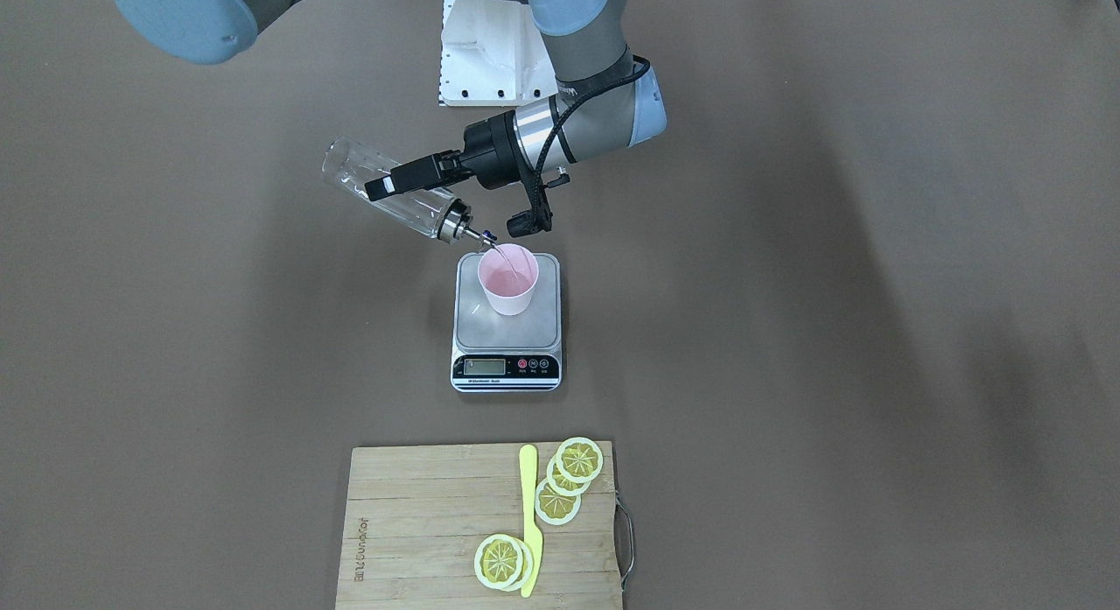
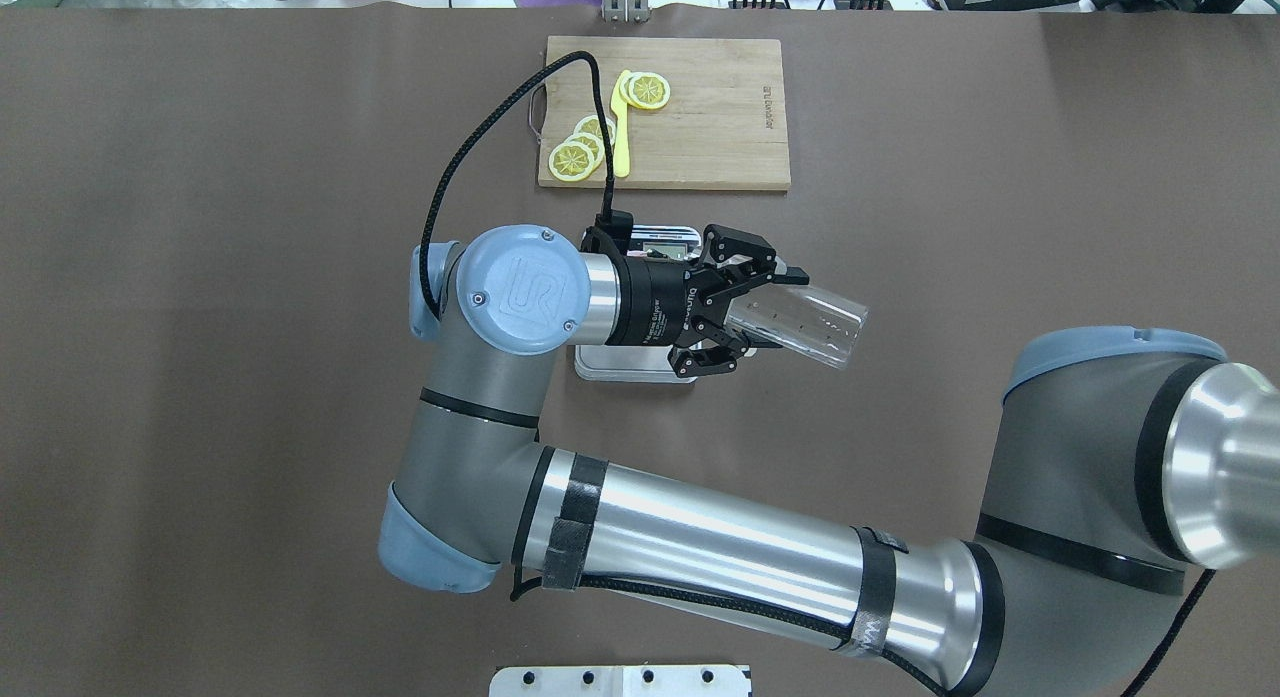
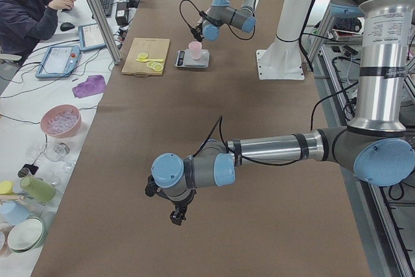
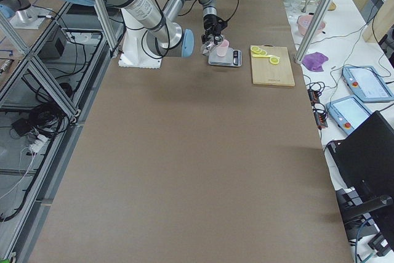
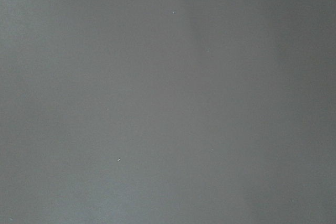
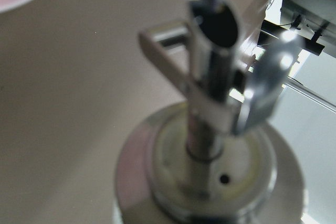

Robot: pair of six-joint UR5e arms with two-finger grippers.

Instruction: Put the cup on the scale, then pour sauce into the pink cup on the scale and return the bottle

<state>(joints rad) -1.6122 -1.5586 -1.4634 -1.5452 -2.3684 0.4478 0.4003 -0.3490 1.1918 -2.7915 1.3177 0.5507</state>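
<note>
One arm is doing the work. The right gripper [image 1: 409,179] is holding the glass bottle [image 1: 354,168] across its body, jaws clenched on the glass. The bottle is lying tilted past level. Its long axis is running from the raised base toward the robot's left and slightly away from the robot, down to the metal cap [image 1: 453,222] and pour spout [image 1: 478,235].

The spout is hanging just over the robot-side rim of the pink cup [image 1: 509,286], which is standing upright on the kitchen scale [image 1: 490,332], toward its back edge. A thin thread of sauce [image 1: 505,260] appears to be running from spout to cup, though the liquid is too clear to show how much is sitting there.

By my reading, pouring is in hand, the cup placement is done and the bottle return is not. The next move is turning on that tilt: the wrist will need to be bringing the base back down, lifting the spout, before carrying the bottle away from the cup.

The left gripper [image 3: 176,215] is hanging well apart, far along the table. Whether its jaws are released or clenched cannot be told.
</note>
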